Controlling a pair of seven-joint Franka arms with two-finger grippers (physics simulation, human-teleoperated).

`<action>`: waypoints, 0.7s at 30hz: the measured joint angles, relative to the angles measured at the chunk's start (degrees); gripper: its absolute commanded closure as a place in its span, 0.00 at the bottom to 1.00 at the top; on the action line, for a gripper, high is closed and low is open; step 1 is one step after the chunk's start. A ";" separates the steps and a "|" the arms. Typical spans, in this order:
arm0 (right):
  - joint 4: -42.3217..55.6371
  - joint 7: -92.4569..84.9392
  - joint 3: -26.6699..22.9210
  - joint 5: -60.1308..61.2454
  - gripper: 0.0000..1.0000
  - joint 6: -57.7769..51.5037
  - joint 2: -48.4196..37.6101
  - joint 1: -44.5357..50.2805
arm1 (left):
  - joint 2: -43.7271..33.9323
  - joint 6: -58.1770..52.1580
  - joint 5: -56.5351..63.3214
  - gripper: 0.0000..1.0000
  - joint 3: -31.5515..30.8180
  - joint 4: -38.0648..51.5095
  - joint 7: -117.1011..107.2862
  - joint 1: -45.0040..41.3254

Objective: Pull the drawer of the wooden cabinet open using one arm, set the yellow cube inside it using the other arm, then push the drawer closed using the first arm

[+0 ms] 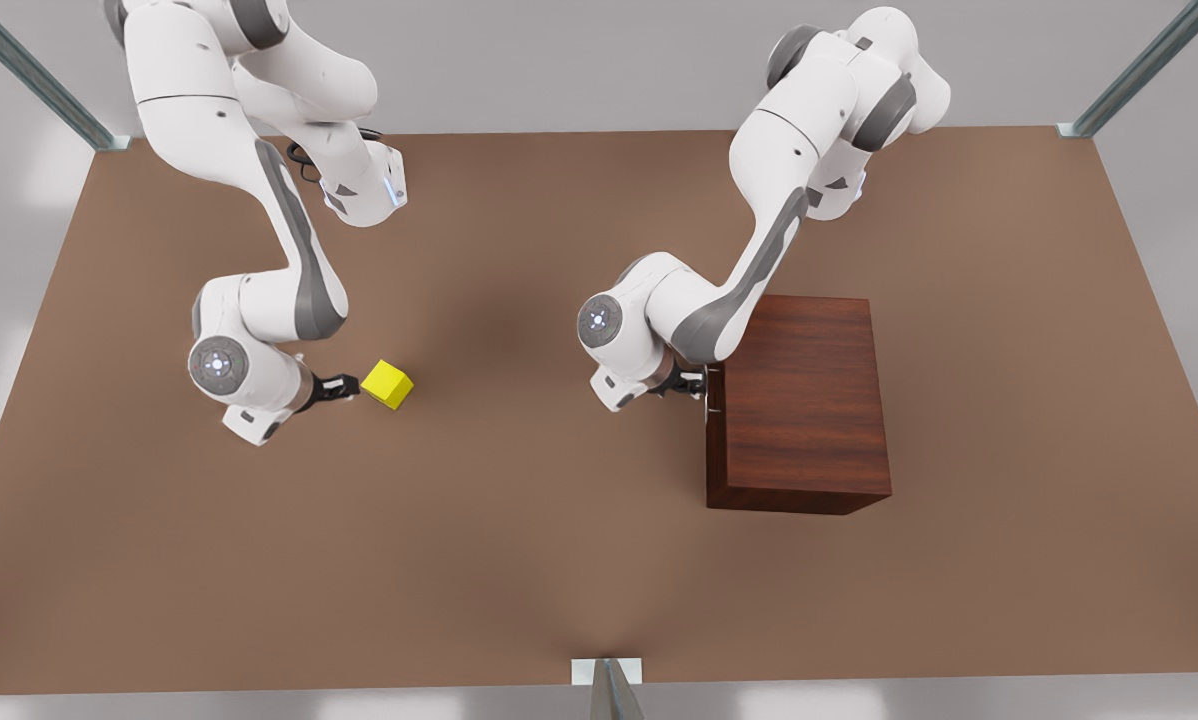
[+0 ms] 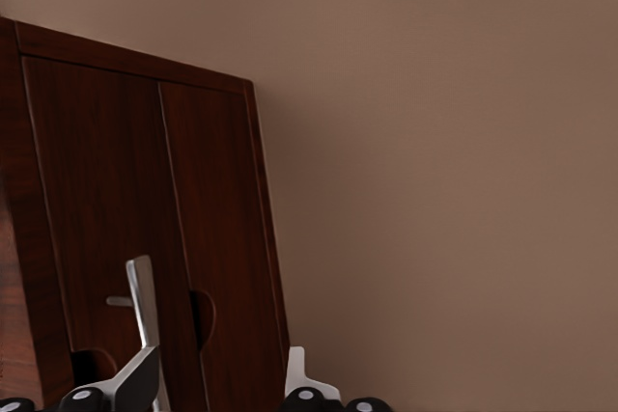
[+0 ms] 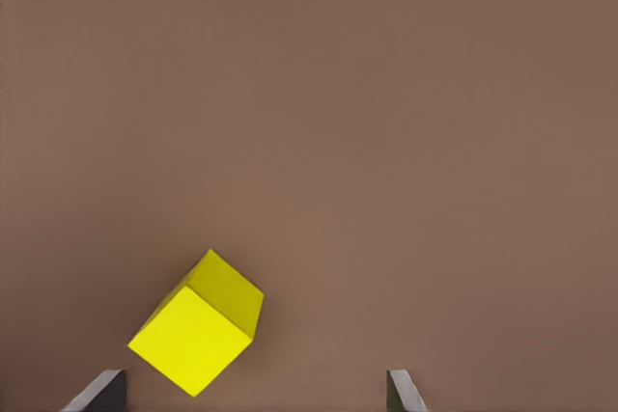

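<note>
The tabletop (image 1: pixel 519 560) is a plain brown surface carrying all items.

The wooden cabinet (image 1: pixel 804 400) stands on the tabletop toward the front view's right, dark reddish-brown with visible grain. Its front face points to the front view's left.

The drawer (image 2: pixel 116 229) sits in that front face, with its front panel flush with the cabinet. Its silver bar handle (image 2: pixel 143 306) projects from the panel.

The left gripper (image 1: pixel 694 383) is at the cabinet's front face, at the handle. In the left wrist view its fingers (image 2: pixel 130 385) stand apart, one on each side of the handle; whether either touches the bar cannot be determined.

The right gripper (image 1: pixel 344 387) is low over the tabletop toward the front view's left, just beside the yellow cube. In the right wrist view its fingers (image 3: pixel 98 395) are spread wide, with the cube ahead of them and nearer one finger. Contact with the cube cannot be determined.

The yellow cube (image 1: pixel 388 384) rests on the tabletop, well apart from the cabinet and turned at an angle to the tabletop's edges.
</note>
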 measured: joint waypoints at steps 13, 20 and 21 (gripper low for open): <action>-13.02 2.90 2.36 -0.91 0.00 9.22 -4.28 -0.09 | -2.78 -1.34 1.46 0.28 0.00 -4.76 -4.71 -0.01; -14.20 2.04 9.09 -8.94 0.00 11.70 -3.82 0.09 | -2.59 -0.42 1.50 0.28 0.00 -7.04 -6.00 0.48; -14.62 1.77 10.25 -10.97 0.00 11.89 -3.77 0.25 | -2.55 -0.18 1.50 0.28 0.00 -7.20 -6.14 0.53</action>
